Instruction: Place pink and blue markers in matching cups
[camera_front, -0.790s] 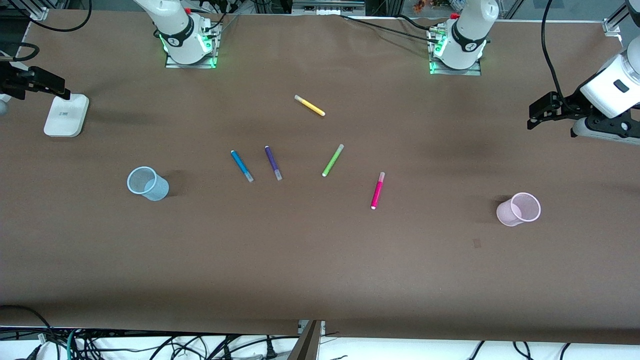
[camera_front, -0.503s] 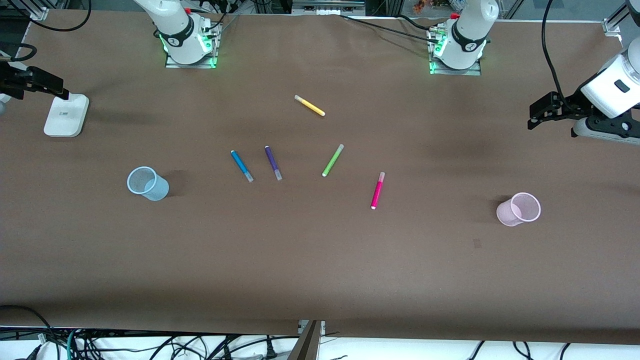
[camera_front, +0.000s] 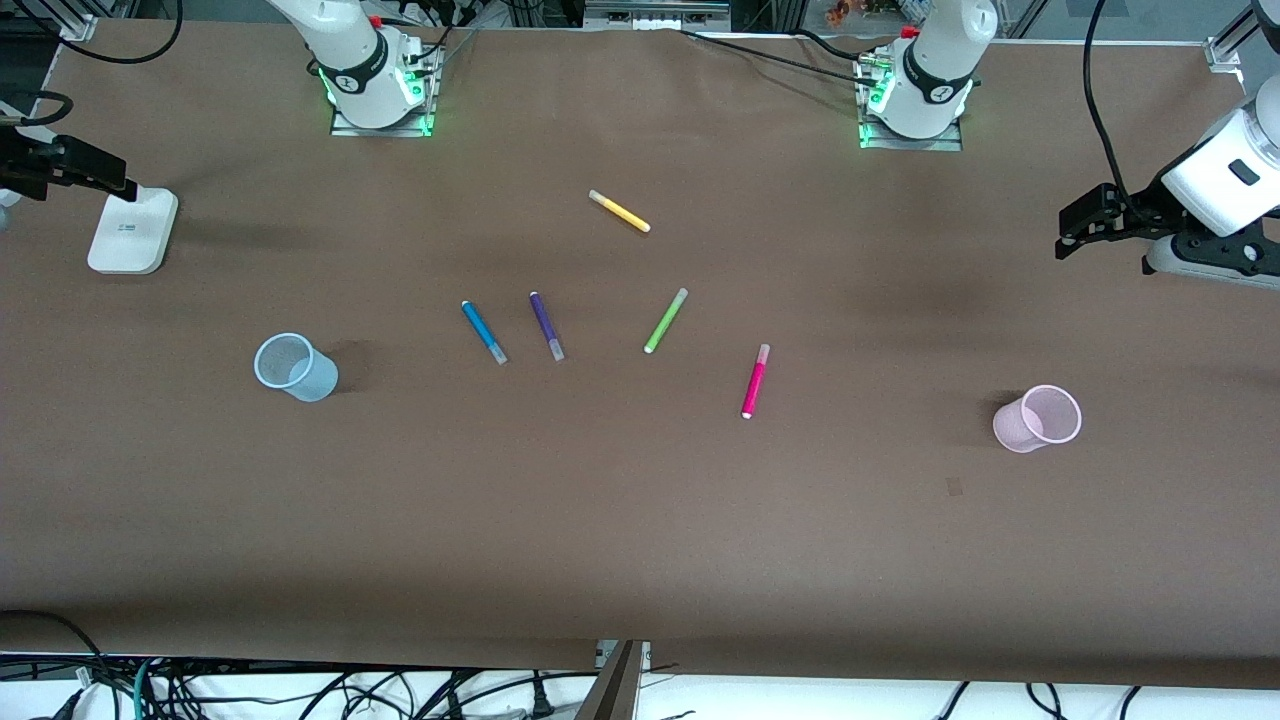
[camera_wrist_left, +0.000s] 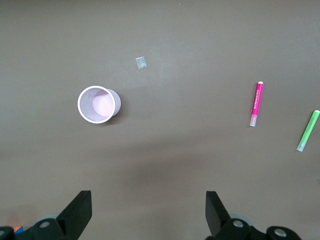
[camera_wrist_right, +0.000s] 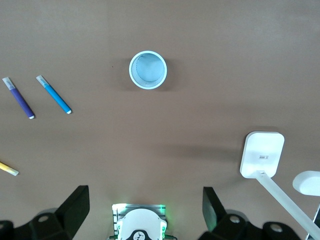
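The blue marker (camera_front: 483, 331) and the pink marker (camera_front: 755, 380) lie flat mid-table. The pale blue cup (camera_front: 295, 367) stands toward the right arm's end, and the pale pink cup (camera_front: 1038, 418) toward the left arm's end. My left gripper (camera_front: 1065, 235) is open and empty, up over the table's end past the pink cup. Its wrist view shows its gripper (camera_wrist_left: 148, 205), the pink cup (camera_wrist_left: 98, 104) and the pink marker (camera_wrist_left: 256, 104). My right gripper (camera_front: 125, 183) is open and empty, up over the table's other end. Its wrist view shows its gripper (camera_wrist_right: 145, 202), the blue cup (camera_wrist_right: 148, 70) and the blue marker (camera_wrist_right: 54, 94).
A purple marker (camera_front: 546, 325) lies beside the blue one. A green marker (camera_front: 665, 320) lies between the purple and pink ones. A yellow marker (camera_front: 619, 211) lies nearer the arm bases. A white device (camera_front: 132, 231) sits under the right gripper. A small patch (camera_front: 954, 487) marks the table by the pink cup.
Both grippers have barely shifted. The markers and cups have not moved.
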